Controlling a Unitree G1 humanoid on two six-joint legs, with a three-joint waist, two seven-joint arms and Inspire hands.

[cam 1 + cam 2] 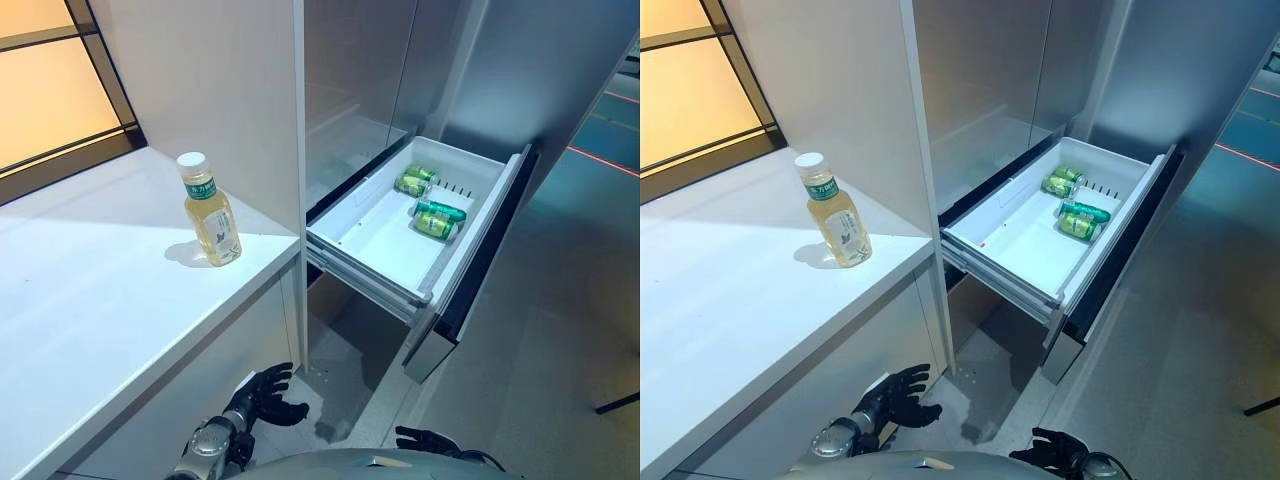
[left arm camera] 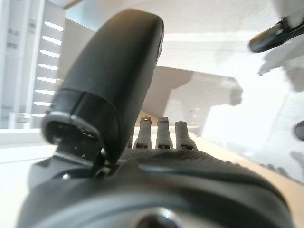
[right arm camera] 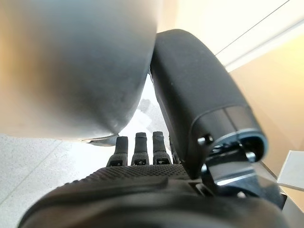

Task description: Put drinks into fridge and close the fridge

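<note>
The left robot hand (image 1: 262,395) hangs low in front of the worktop's white front panel, below the worktop edge. Its fingers are spread and relaxed, and it holds nothing and touches nothing. The right robot hand (image 1: 1055,448) sits at the bottom edge of the head views, above the grey floor (image 1: 560,330). Its fingers are loosely extended, and it is also empty.

The drink bottle (image 1: 208,210) stands upright on the white worktop (image 1: 90,290), near the worktop's right edge and just beside the tall white cabinet side panel (image 1: 240,90). It contains pale yellow liquid and has a white cap and a green label. It lies well above and apart from both robot hands.

To the right of the panel, the fridge drawer (image 1: 385,240) is pulled out fully. Four green cans (image 1: 430,205) lie on their sides at the drawer's far end, in two pairs. The rest of the drawer floor is bare white. The worktop edge lies between the left robot hand and the bottle.
</note>
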